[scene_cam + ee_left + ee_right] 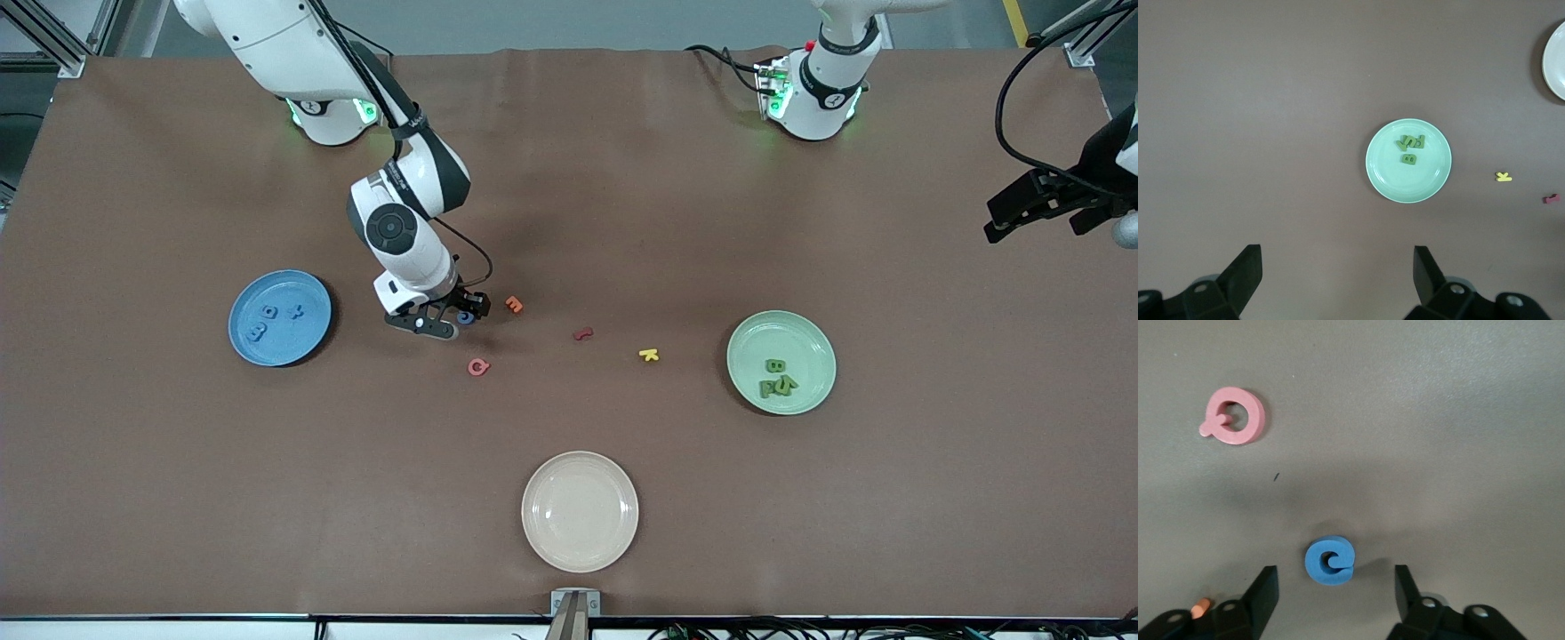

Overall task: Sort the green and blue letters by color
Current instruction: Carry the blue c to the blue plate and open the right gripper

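A blue letter (1330, 560) lies flat on the brown table (622, 178), half hidden under the right hand in the front view (466, 317). My right gripper (1335, 588) (449, 322) is low over it, open, with a finger on either side and not touching it. Three blue letters (269, 311) lie on the blue plate (307, 342). The green letters (775, 378) (1410, 146) lie in a small heap on the green plate (805, 333) (1385, 173). My left gripper (1336, 267) (1036, 222) is open and empty, held high over the left arm's end of the table, where the arm waits.
Loose on the table between the two plates are an orange letter (514, 304), a red letter (582, 334), a pink Q (478, 366) (1233, 415) and a yellow K (649, 355) (1503, 177). A cream plate (580, 511) sits nearest the front camera.
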